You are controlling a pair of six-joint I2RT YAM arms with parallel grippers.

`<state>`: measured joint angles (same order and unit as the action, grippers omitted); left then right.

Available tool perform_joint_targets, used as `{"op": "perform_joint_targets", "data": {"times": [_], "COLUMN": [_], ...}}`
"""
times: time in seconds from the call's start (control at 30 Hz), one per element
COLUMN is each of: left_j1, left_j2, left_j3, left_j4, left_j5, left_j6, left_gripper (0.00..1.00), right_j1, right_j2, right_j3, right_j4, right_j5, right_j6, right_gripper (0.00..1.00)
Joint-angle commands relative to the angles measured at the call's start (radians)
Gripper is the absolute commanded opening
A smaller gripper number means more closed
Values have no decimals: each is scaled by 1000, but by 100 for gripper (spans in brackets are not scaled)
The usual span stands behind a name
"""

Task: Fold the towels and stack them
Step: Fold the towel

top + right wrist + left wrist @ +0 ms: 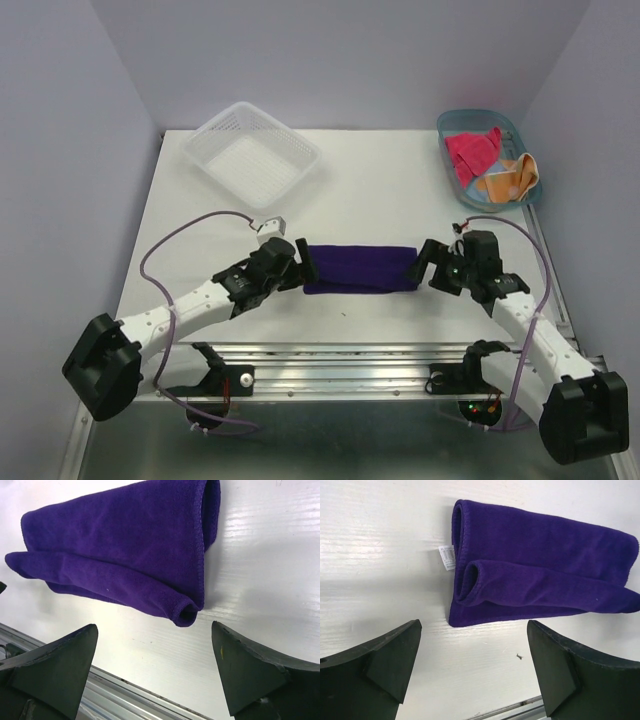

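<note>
At table (400, 190) centre, purple towel (360, 268) lay folded into long strip, layers loose, near edge rolled open at both ends. Next fold probably end over end: best to pinch every layer at one short end, carry low across, match edges before letting go. Left claw (305, 262) spread wide beside left end, nothing between fingers. Right claw (424, 262) likewise at right end. Pink-red towel (472, 150) and orange towel (510, 180) sat crumpled in blue bin (450, 130), far right.
</note>
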<state>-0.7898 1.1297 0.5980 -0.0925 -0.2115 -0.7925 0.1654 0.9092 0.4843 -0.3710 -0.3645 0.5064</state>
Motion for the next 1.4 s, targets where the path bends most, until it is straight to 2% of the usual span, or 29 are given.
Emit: {"op": "perform_joint_targets", "data": {"times": [0.0, 0.2, 0.4, 0.53, 0.6, 0.67, 0.73, 0.83, 1.07, 1.2, 1.23, 1.37], "left_j1": [0, 9, 21, 21, 21, 20, 20, -3, -38, -37, -38, -25], "left_j2": [-25, 85, 281, 366, 393, 398, 390, 346, 135, -25, -42, -41], "left_j3": [9, 153, 359, 393, 375, 330, 293, 200, -45, -95, -92, -25], "left_j4": [-15, 34, 74, 88, 126, 137, 155, 188, 191, 123, 102, 36], "left_j5": [-48, -88, -29, 23, 101, 119, 138, 242, 284, 219, 155, 58], "left_j6": [16, 59, 147, 154, 151, 138, 122, 101, 24, -11, -11, -11], "left_gripper": [99, 99, 99, 99, 99, 99, 99, 99, 99, 99, 99, 99], "right_j1": [5, 5, 23, 81, 126, 135, 135, 137, 137, 137, 137, 137], "right_j2": [12, 129, 255, 299, 304, 295, 275, 194, 103, 30, 16, -38], "right_j3": [85, 149, 198, 186, 165, 128, 99, 47, -38, -20, -12, 45], "right_j4": [18, 171, 248, 257, 238, 212, 193, 144, 43, 24, 17, -35], "right_j5": [39, -117, -145, -154, -142, -143, -140, -142, -134, -134, -120, -33], "right_j6": [21, 18, 3, 1, -5, -3, 0, -5, -14, 6, 4, 4], "right_gripper": [100, 100, 100, 100, 100, 100, 100, 100, 100, 100, 100, 100]}}
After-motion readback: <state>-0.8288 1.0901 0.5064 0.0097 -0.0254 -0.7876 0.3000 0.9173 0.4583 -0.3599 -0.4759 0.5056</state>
